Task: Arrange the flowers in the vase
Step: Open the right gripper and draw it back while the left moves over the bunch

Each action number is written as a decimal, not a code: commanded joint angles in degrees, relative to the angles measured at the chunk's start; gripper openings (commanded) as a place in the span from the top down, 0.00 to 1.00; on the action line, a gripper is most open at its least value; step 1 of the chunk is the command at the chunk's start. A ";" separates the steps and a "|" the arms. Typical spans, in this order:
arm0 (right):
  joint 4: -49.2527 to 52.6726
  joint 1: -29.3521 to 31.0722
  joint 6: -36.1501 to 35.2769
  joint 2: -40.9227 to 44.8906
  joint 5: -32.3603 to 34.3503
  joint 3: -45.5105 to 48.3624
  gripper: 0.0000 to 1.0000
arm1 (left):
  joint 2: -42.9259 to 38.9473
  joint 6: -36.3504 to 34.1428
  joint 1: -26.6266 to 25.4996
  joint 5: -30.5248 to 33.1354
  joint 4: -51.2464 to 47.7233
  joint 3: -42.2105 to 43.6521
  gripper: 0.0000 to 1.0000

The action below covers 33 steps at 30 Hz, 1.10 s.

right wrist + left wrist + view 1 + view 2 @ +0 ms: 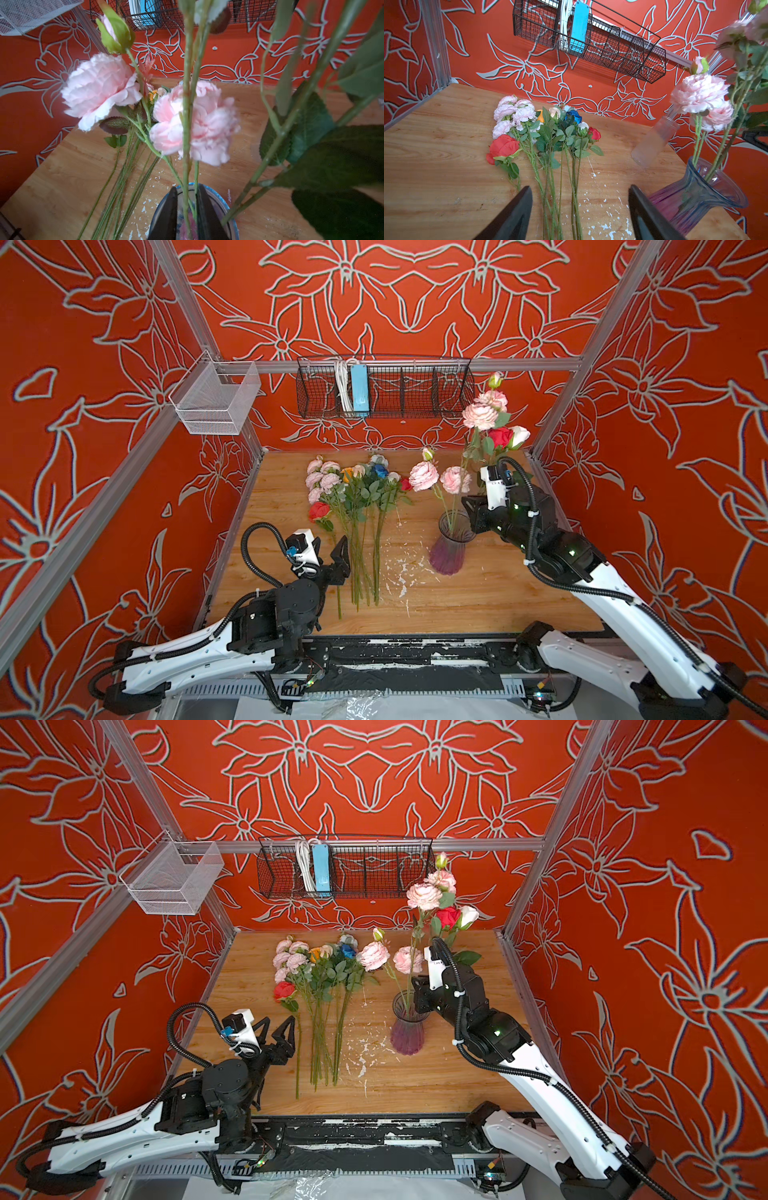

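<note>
The wooden table (478, 605) takes up the whole floor of this red-walled cell, and the work splits across it. On the left a loose bunch of flowers (357, 497) lies flat, heads toward the far wall and bare stems toward the near edge. On the right the purple-tinted vase (446, 560) stands upright with several stems in it. Two pale pink blooms (424, 475) lean out to the left, a red rose (500, 436) and a white rose (519, 435) stand at the far right, and a tall pink spray (480, 414) rises highest. The right gripper (187, 187) sits just over the vase mouth with that tall stem between its jaws. In the right wrist view the jaws are only narrowly parted, with a sliver of gap on either side of the stem, so I judge it loose rather than pinched. This looks like the letting-go step. Done well, the jaws would widen further before the arm moves, then lift clear along the line of the stem, because the big leaves close by could snag and drag the spray out or rock the glass. The left gripper (275, 1031) hangs near the cut ends of the lying stems, spread wide and holding nothing. It would do best to single out one stem at the edge of the bunch.
</note>
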<state>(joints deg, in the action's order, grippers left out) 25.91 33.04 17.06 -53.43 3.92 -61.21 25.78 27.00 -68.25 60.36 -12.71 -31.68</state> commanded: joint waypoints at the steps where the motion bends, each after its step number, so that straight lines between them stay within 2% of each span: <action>1: 0.73 -0.12 0.97 1.48 -1.08 1.33 0.74 | 1.56 0.31 0.00 1.25 2.16 -1.03 0.27; 7: 0.09 -0.17 0.34 2.30 -4.62 1.56 0.59 | 7.62 0.33 0.22 0.73 2.67 -4.38 0.25; 15: 2.06 -0.08 0.69 5.94 -3.43 1.79 0.49 | 15.16 0.39 3.16 -3.59 3.53 -8.24 0.22; 21: 3.70 -0.13 0.62 8.30 -2.78 1.88 0.45 | 17.77 3.42 8.29 -9.96 2.42 -9.22 0.21; 30: 4.80 -0.12 -0.10 12.39 -2.03 1.90 0.43 | 21.13 5.64 12.60 -13.45 -2.32 -12.62 0.20; 33: 5.47 -0.14 0.08 14.99 -1.10 2.44 0.43 | 21.66 7.21 16.25 -17.06 -3.92 -12.62 0.19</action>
<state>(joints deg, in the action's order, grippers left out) 30.20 33.04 17.17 -40.82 1.32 -59.44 46.89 31.05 -54.68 46.33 -14.02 -43.48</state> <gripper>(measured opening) 0.570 0.810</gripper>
